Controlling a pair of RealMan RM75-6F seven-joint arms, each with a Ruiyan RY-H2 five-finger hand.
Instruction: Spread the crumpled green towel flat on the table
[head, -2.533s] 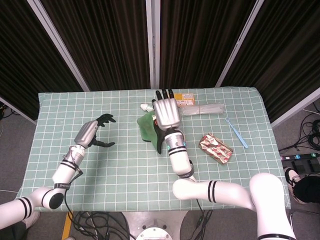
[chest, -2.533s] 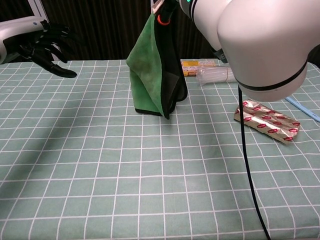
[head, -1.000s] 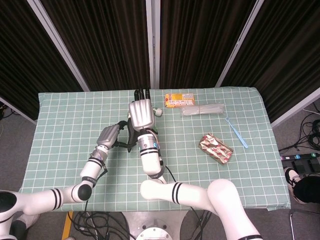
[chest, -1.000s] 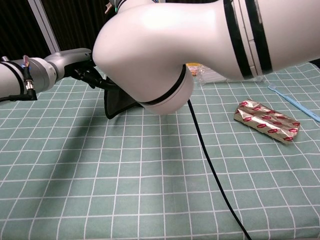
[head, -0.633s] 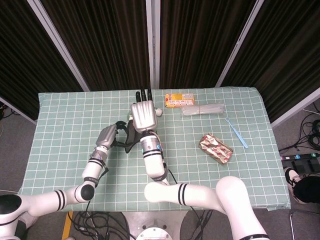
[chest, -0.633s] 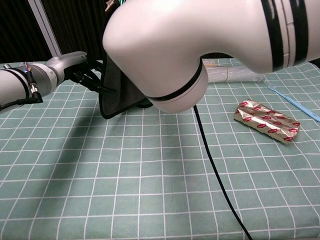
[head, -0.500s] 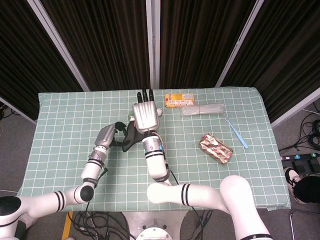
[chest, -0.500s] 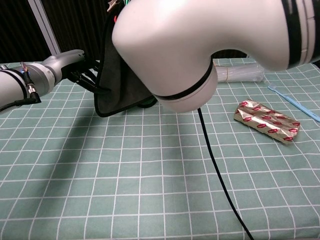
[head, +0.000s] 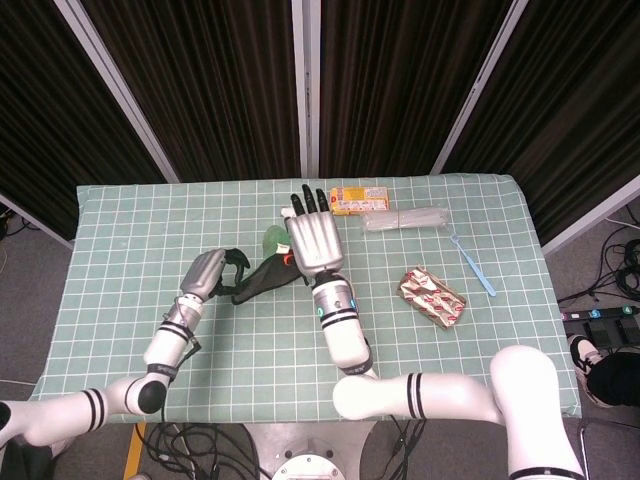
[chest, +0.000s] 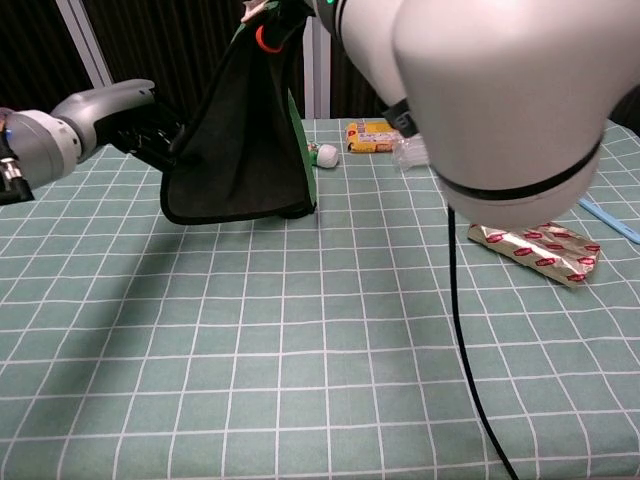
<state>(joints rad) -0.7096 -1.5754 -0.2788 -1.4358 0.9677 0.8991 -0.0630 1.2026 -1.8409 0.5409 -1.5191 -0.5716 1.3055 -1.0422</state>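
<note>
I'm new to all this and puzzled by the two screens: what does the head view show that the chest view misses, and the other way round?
Only the head view shows the right hand itself from above and the whole blue toothbrush.

Only the chest view shows the towel hanging raised off the table, its dark side facing the camera with a green edge.

Both show the left hand gripping the towel's edge, the shiny wrapped packet, the yellow box and the small white object.
</note>
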